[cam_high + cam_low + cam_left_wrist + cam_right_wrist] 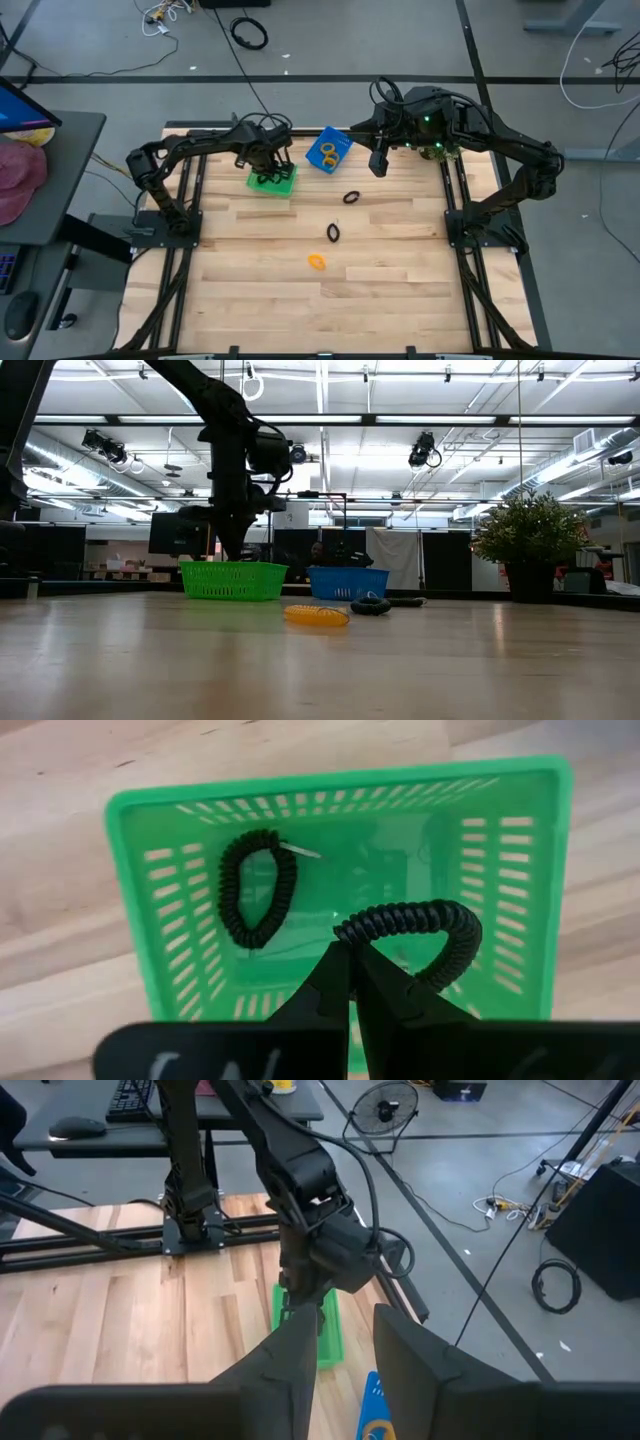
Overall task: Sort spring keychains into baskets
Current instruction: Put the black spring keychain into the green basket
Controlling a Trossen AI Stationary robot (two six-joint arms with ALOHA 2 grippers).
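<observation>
My left gripper point(350, 958) is over the green basket point(150, 870), shut on a black spring keychain point(440, 930). A second black keychain point(258, 888) lies flat on that basket's floor. In the high view my left gripper point(270, 172) covers the green basket point(272, 182). My right gripper point(380, 162) is open and empty, in the air just right of the blue basket point(328, 150), which holds orange keychains point(330, 152). Two black keychains point(351, 197) point(333, 232) and one orange keychain point(317, 262) lie on the table. My left gripper pinches the black keychain's coil at one end of its loop point(345, 932) between its two fingertips. The fingers come from above, pointing down into the green basket. The rest of the loop sticks out sideways from the fingertips over the basket's floor; whether it touches the floor I cannot tell.
In the low view the orange keychain point(316, 615) and a black one point(370, 605) lie in front of the green basket point(233, 580) and the blue basket point(348, 582). A potted plant point(530, 540) stands beyond the table. The nearest third of the table point(320, 310) is bare wood.
</observation>
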